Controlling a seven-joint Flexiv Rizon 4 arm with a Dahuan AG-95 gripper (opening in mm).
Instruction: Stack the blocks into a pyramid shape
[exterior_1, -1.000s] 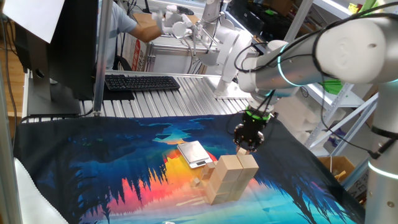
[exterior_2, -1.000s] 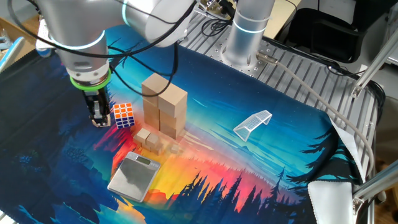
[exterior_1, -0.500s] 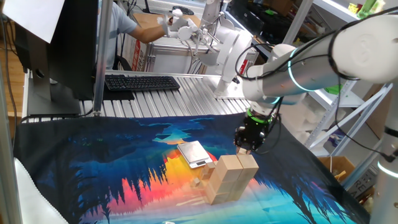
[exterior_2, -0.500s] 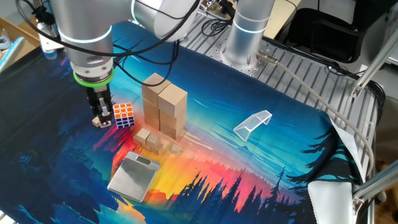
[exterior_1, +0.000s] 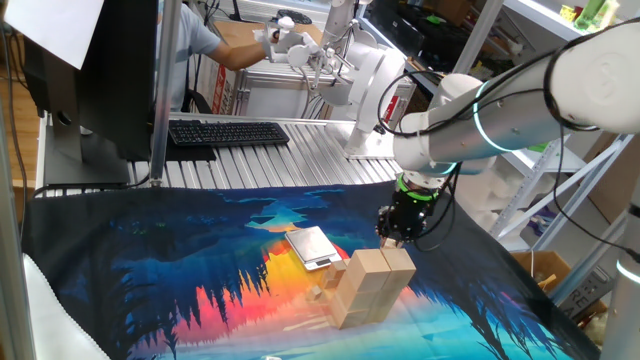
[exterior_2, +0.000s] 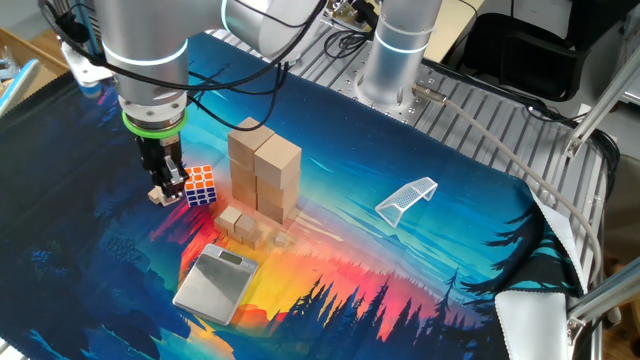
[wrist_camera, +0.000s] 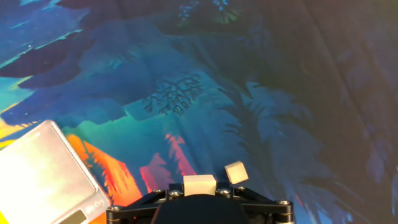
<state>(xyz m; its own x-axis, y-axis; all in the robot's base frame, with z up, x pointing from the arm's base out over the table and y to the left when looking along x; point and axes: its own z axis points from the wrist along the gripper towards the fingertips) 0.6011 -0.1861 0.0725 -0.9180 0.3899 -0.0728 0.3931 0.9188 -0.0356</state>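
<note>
End effector (wrist_camera: 200, 198) at bottom edge, small wooden cube (wrist_camera: 199, 185) at its tip; second small cube (wrist_camera: 236, 172) just right; silver scale (wrist_camera: 43, 171) well left on printed cloth (wrist_camera: 261, 93).

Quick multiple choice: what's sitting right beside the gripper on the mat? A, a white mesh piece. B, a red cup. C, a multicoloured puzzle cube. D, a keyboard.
C: in the other fixed view the puzzle cube stands just beside the gripper, while the white mesh piece lies well past the stacked blocks.
</note>
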